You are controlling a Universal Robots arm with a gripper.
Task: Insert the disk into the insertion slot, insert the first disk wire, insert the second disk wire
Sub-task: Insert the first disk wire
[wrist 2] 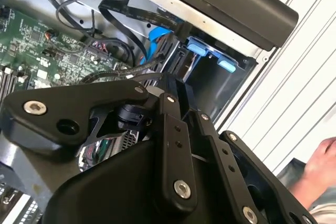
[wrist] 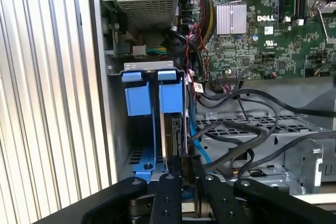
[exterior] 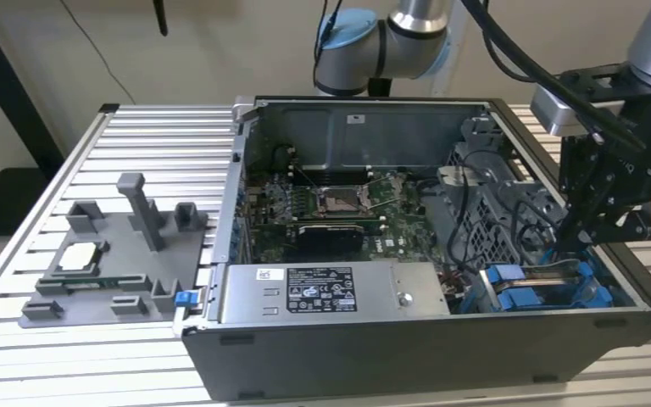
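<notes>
First wrist view is showing the disk [wrist: 173, 129] sitting edge-on inside the slot [wrist: 149, 67], its long axis running straight away from the gripper [wrist: 184, 165]. The gripper is hovering at the slot's mouth, over the disk's near edge (whether it is clamping anything, I cannot tell). Black wires [wrist: 247, 129] are lying just beside the slot.

Your robot's silver-grey tubular arm [exterior: 416, 17] wears light blue plastic joint caps [exterior: 335, 34], and thick black cables [exterior: 507, 47] run along it. Its matte black metal gripper [wrist: 184, 166] is made of flat black linkage bars [wrist 2: 173, 145] pinned with round silver screws [wrist 2: 182, 189].
</notes>
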